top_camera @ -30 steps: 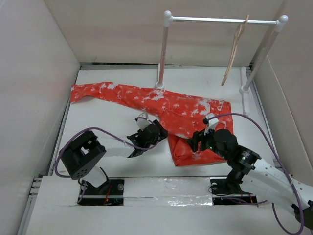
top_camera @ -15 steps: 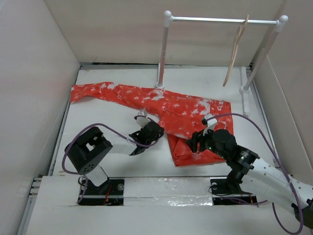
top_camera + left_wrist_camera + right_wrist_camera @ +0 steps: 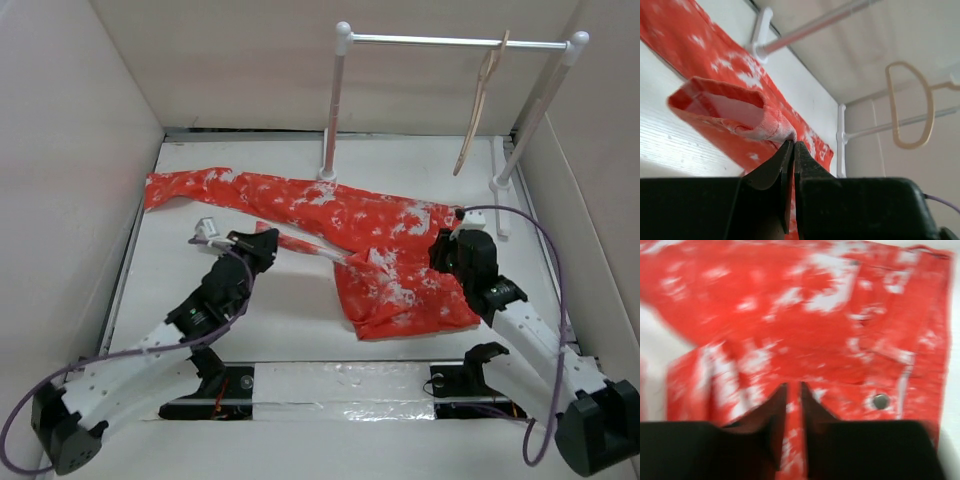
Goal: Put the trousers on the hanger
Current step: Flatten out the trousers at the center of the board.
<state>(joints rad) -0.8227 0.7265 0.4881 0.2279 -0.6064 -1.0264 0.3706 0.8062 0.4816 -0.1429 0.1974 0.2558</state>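
**Q:** Where do the trousers (image 3: pixel 370 235) lie?
**A:** Across the table (image 3: pixel 300 310). One leg runs to the far left, the waist lies at the right, and a folded part lies nearer the arms.
**Q:** What stands behind them?
**A:** The rail (image 3: pixel 450 41), at the far edge, its left post just beside the cloth. The hanger (image 3: pixel 478 110) hangs at the rail's right end, apart from the trousers.
**Q:** And the grippers?
**A:** The left gripper (image 3: pixel 262 240), before the long leg, pinches a cuff. The right gripper (image 3: pixel 447 240) is at the waist.
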